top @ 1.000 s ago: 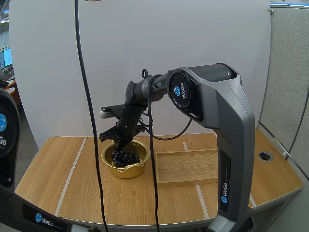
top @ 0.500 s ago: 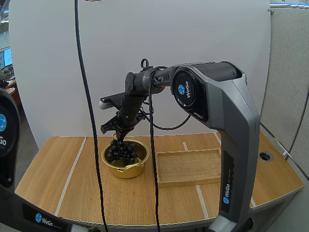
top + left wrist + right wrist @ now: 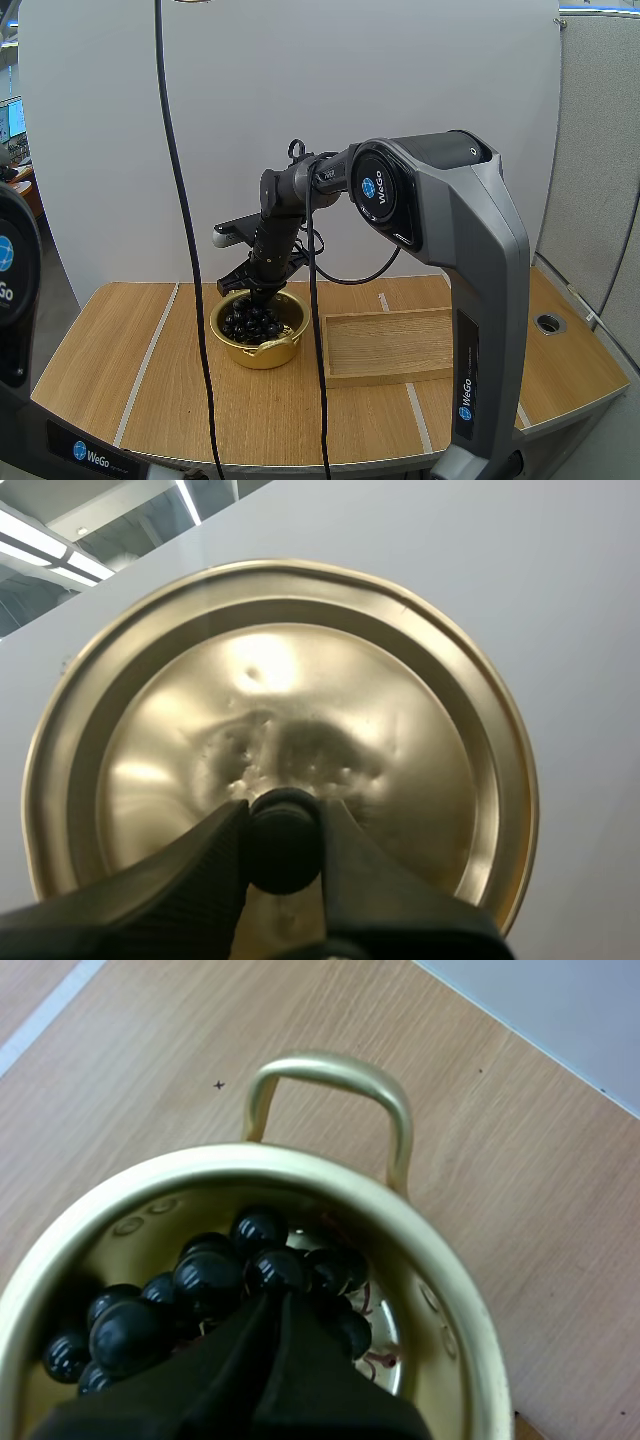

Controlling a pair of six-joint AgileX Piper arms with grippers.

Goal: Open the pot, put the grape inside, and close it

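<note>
The pale wooden worktop (image 3: pixel 150 380) has a fine grain and light stripes running front to back, with a plain grey front edge. Over it bends the big grey right arm (image 3: pixel 460 250), smooth and angular, with a round blue logo at its joint and "WeGo" down its upright.

On the worktop lies a shallow, rectangular wooden tray (image 3: pixel 385 318). Just to its left stands the round, brassy gold pot (image 3: pixel 262 355), open, with a looped handle (image 3: pixel 330 1075) at its rim.

The lid (image 3: pixel 300 680) is away from the pot: a dimpled gold disc with a raised ring. The left jaws clamp its black knob (image 3: pixel 283 840) between them.

The bunch of grapes (image 3: pixel 250 322), dark, glossy and round, sits inside the pot. The right jaws are clenched into one black wedge, tips sunk in the bunch.
</note>
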